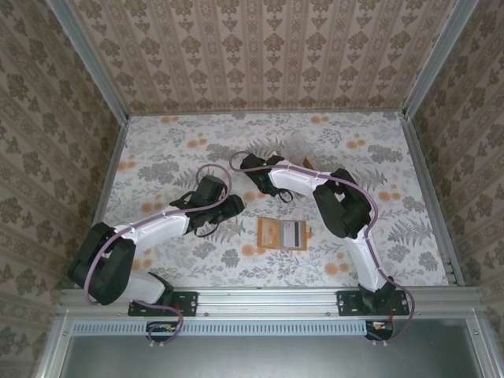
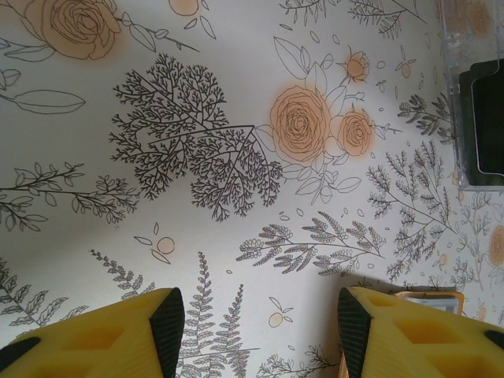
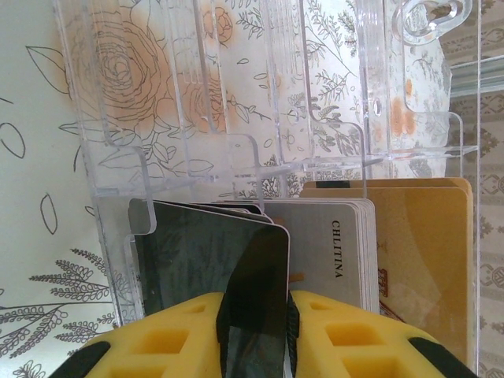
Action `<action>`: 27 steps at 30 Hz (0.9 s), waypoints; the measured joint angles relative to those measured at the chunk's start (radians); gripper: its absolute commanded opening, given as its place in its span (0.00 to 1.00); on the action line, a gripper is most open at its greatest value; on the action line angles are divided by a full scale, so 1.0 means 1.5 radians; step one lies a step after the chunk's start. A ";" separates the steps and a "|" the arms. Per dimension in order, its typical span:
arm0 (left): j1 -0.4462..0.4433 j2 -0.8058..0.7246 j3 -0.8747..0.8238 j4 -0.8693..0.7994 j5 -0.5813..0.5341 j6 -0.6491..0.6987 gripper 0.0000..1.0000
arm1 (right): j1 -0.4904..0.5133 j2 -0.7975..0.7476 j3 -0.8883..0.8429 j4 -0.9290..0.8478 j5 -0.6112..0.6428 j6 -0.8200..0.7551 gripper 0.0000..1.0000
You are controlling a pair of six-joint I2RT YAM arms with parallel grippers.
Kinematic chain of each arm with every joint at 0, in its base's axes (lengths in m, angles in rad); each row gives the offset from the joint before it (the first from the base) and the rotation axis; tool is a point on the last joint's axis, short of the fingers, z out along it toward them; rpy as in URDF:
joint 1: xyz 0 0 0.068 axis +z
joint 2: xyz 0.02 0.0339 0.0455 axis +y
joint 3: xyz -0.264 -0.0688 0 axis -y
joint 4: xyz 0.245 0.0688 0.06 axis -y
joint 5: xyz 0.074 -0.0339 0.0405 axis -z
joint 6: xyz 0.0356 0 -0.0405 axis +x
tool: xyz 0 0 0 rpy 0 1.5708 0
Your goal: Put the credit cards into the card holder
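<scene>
Card (image 3: 203, 260) (one; black) between right gripper's closing fingers

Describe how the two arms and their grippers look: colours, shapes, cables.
The left arm and right arm have white shells with bulky black joints; a lilac cable runs along each. The left gripper and right gripper have chunky yellow fingers with hollow cut-outs and black pads on the inner faces.

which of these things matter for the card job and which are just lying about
For the job: credit cards, card holder, clear box the cards stand in, right hand on a black card.
Lying about: left hand open over the flowered table.
</scene>
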 measured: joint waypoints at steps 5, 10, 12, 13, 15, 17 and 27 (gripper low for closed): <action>0.000 0.000 0.000 0.000 0.002 -0.002 0.57 | 0.000 0.000 0.000 0.000 0.000 0.000 0.26; 0.000 0.005 0.000 0.004 0.005 -0.002 0.57 | 0.000 -0.008 0.000 0.000 0.000 -0.002 0.23; 0.000 0.006 0.000 0.007 0.007 -0.002 0.57 | -0.001 -0.014 0.000 0.000 0.000 -0.002 0.22; 0.000 0.007 0.000 0.009 0.007 -0.002 0.57 | -0.001 -0.017 0.000 0.000 -0.001 -0.002 0.22; 0.000 0.010 0.000 0.011 0.008 -0.002 0.57 | -0.002 -0.023 0.000 0.000 -0.001 -0.002 0.22; 0.000 0.012 0.000 0.013 0.010 -0.002 0.56 | -0.002 -0.027 0.000 0.000 -0.001 -0.002 0.19; 0.000 0.017 0.000 0.015 0.017 -0.002 0.56 | -0.002 -0.033 0.000 -0.007 -0.042 0.000 0.07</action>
